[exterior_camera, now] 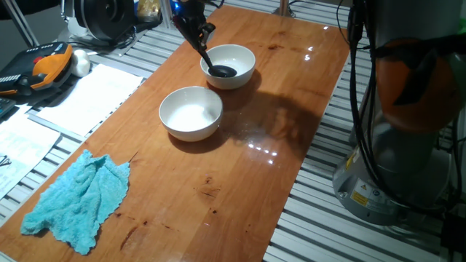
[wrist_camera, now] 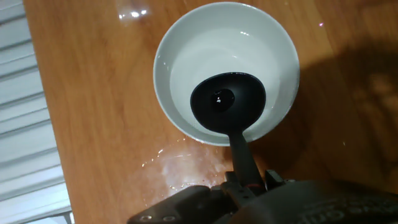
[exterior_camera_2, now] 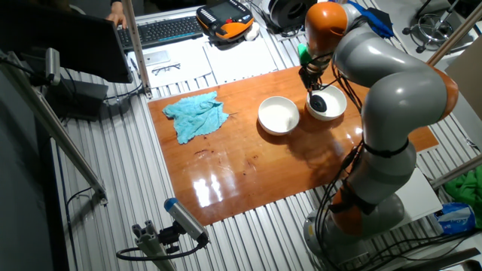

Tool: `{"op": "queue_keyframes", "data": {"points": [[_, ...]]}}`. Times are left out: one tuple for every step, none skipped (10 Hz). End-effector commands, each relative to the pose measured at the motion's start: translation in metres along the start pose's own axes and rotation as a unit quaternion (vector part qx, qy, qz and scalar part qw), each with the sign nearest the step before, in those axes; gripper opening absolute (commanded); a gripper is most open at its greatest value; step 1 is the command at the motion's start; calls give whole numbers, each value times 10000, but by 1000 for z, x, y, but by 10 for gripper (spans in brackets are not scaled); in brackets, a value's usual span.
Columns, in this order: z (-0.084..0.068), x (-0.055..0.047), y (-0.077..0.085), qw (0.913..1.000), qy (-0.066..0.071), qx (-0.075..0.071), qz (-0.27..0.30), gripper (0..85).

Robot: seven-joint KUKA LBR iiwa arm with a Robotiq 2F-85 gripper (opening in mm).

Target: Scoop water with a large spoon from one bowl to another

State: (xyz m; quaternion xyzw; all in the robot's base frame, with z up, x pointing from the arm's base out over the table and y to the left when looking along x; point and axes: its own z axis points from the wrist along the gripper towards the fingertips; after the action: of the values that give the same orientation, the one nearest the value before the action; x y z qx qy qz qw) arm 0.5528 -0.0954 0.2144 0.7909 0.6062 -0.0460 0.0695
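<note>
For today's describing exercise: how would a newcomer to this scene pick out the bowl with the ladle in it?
Start at the glossy wooden table, where two round white ceramic bowls stand side by side. Take the bowl farther from the crumpled turquoise cloth. Unlike its neighbour bowl, it has a black ladle's round head in it.

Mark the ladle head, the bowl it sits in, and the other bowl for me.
ladle head (wrist_camera: 227,102), hand view, middle of the black cup.
bowl holding the ladle (exterior_camera: 244,55), one fixed view, right rim.
other bowl (exterior_camera: 191,115), one fixed view, white inside.
</note>
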Motion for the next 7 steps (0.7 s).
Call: {"op": "queue_keyframes", "data": {"points": [[1,2,2,10000,-12,4,7,0],[2,5,5,10000,-35,-2,-1,0],[5,8,9,10000,-33,23,-39,0],[8,10,11,9999,-28,32,-108,0],[11,11,12,9998,-64,-9,-170,0],[11,12,12,9997,-65,-8,-239,0],[10,13,11,9995,-27,1,-300,0]]}}
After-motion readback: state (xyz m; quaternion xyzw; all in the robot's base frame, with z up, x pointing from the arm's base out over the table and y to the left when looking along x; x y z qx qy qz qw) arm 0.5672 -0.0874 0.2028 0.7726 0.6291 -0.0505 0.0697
